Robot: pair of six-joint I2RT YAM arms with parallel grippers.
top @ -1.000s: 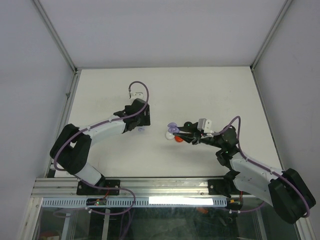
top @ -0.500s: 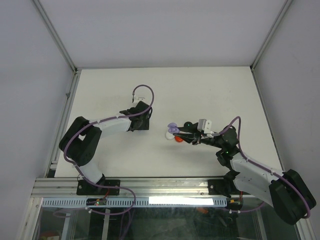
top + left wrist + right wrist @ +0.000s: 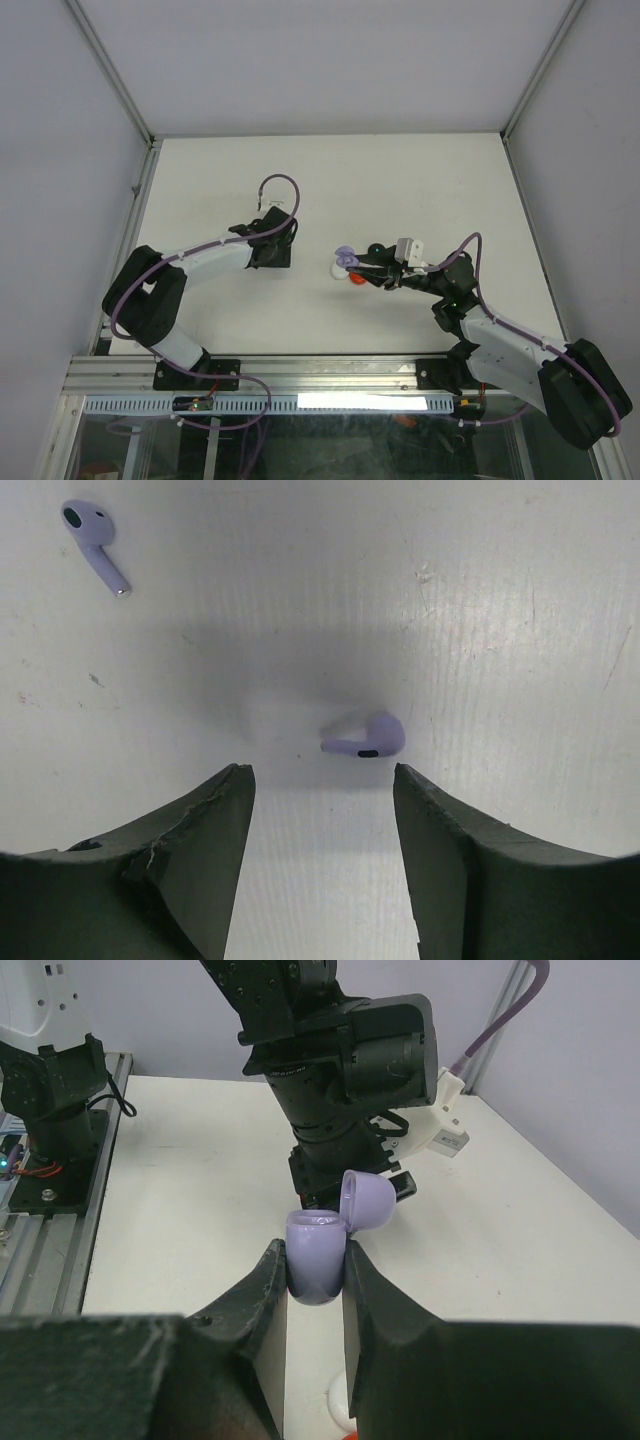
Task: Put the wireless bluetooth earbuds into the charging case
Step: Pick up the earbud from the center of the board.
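Two purple earbuds lie on the white table in the left wrist view. One earbud (image 3: 368, 738) rests just beyond the fingertips of my left gripper (image 3: 322, 780), which is open with nothing between its fingers. The other earbud (image 3: 92, 542) lies at the far left. My right gripper (image 3: 314, 1250) is shut on the purple charging case (image 3: 316, 1260), held upright above the table with its lid (image 3: 365, 1200) flipped open. From above, the case (image 3: 345, 256) sits mid-table, and the left gripper (image 3: 275, 250) hides the earbuds.
A white round piece (image 3: 340, 1400) and an orange one (image 3: 356, 280) lie on the table just under the held case. The left arm's wrist (image 3: 340, 1070) stands to the left of the case. Grey walls enclose the table (image 3: 400, 180).
The left arm's elbow swung out and back, and its wrist shifted slightly over the earbuds. Its jaws narrowed a little. The right arm held still with the case.
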